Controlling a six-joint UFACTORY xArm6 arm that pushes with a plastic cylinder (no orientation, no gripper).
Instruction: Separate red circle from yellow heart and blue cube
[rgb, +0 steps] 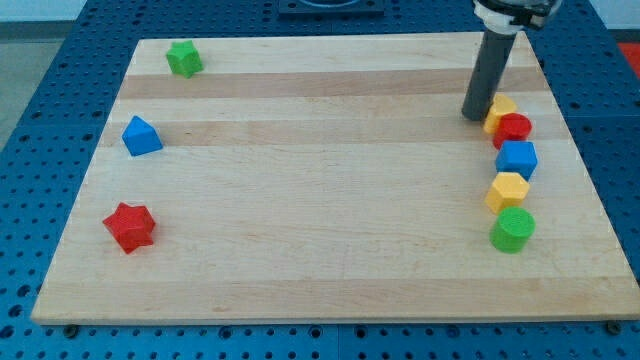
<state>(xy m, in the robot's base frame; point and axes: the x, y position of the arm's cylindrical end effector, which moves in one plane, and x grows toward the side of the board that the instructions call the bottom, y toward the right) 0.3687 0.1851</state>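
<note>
The red circle (515, 128) lies near the board's right edge. The yellow heart (499, 110) touches it at its upper left. The blue cube (518, 159) touches it from below. My tip (474, 116) stands on the board just left of the yellow heart, close to or touching it, and up-left of the red circle.
A yellow hexagon (507, 190) and a green circle (514, 229) continue the column below the blue cube. A green star (184, 59) sits at top left, a blue triangle (141, 136) at left, a red star (130, 226) at lower left. The wooden board (320, 200) ends just right of the column.
</note>
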